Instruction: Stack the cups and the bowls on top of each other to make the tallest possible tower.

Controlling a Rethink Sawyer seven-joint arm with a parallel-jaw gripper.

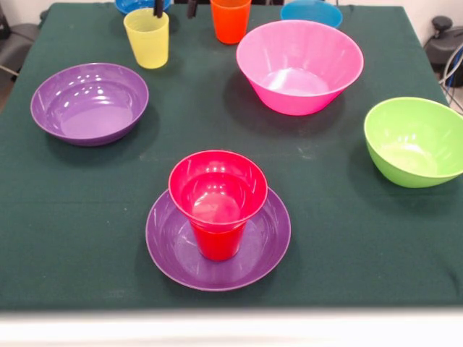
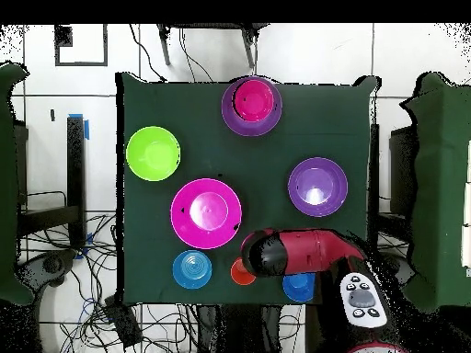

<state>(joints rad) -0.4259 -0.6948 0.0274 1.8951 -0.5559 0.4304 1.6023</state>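
A tower stands near the table's front edge: a shallow purple bowl as base, a red cup upright in it, and a small crimson bowl on the cup's rim. From overhead the tower is at the far edge. My gripper shows only two black fingertips at the top edge, apart and empty, between the yellow cup and the orange cup. Overhead, my arm hides the gripper and the yellow cup; the orange cup peeks out beside it.
The second purple bowl sits left. The big pink bowl and lime green bowl sit right. The light blue bowl and dark blue bowl lie at the robot's edge.
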